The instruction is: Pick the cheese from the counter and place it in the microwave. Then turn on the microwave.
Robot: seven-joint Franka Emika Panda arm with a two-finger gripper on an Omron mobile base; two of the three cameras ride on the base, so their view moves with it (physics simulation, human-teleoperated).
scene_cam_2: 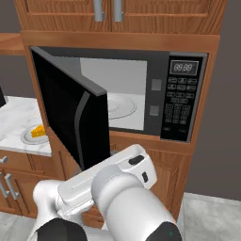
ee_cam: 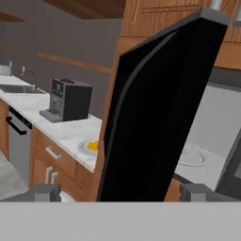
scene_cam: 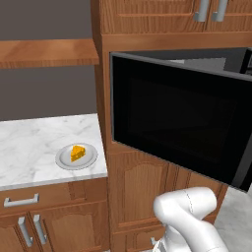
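Note:
The cheese (scene_cam: 77, 152), a small orange-yellow wedge, lies on a round grey plate (scene_cam: 64, 161) near the right end of the marble counter (scene_cam: 29, 142). Both base views and the hand view show it: cheese (scene_cam_2: 37, 131), cheese (ee_cam: 94, 145). The microwave (scene_cam_2: 181, 101) stands with its black door (scene_cam: 182, 123) swung wide open, and its light grey inside holds a glass turntable (scene_cam_2: 120, 106). My gripper (ee_cam: 121, 193) is open and holds nothing. Its fingertips (ee_cam: 47, 192) stand wide apart, low in front of the door's edge (ee_cam: 160, 108). It is well back from the cheese.
The open door juts out between the counter and the microwave's opening. A black coffee machine (ee_cam: 70, 100) and a sink (ee_cam: 19, 88) sit further left on the counter. A wooden shelf (scene_cam: 47, 51) hangs above it. Wooden cabinets (scene_cam: 142, 197) lie below the microwave.

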